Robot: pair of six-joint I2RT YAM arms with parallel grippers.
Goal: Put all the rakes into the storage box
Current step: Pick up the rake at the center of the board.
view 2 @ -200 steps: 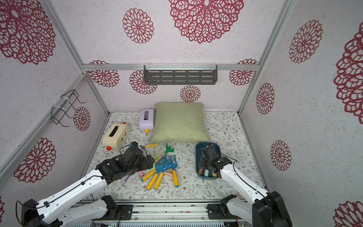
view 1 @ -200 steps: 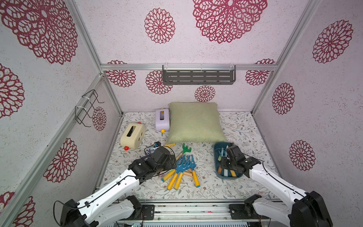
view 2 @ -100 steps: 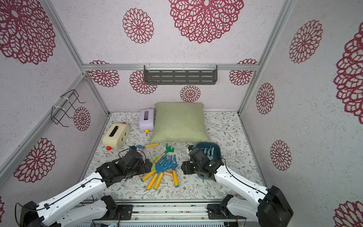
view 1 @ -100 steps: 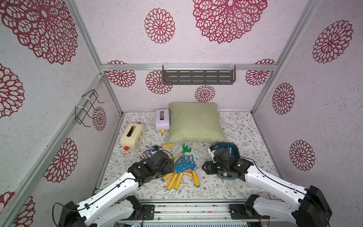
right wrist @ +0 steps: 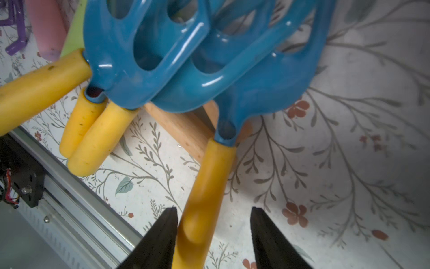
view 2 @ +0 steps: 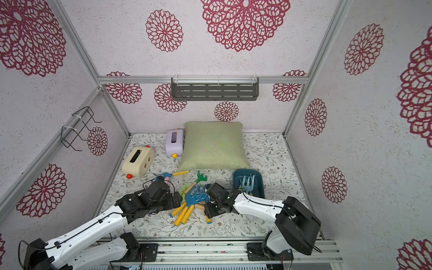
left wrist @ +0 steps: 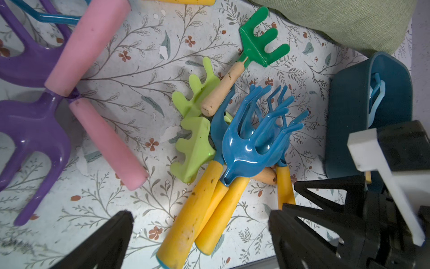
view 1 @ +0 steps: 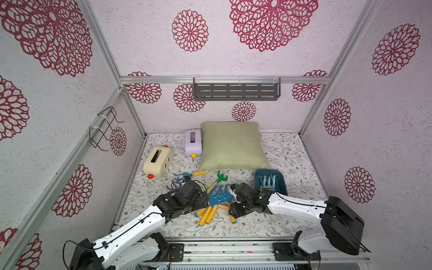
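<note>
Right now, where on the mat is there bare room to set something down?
Bare mat lies between the pillow and the right wall, and between the front rail and the rake pile. A smaller patch sits by the left wall, in front of the cream box. The middle is crowded with the pile and the storage box.

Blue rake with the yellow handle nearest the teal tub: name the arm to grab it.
Right. Open right gripper straddles the blue-headed yellow-handled plastic rake; the dark teal plastic tub is beside that arm. Left gripper hovers over other rakes.
</note>
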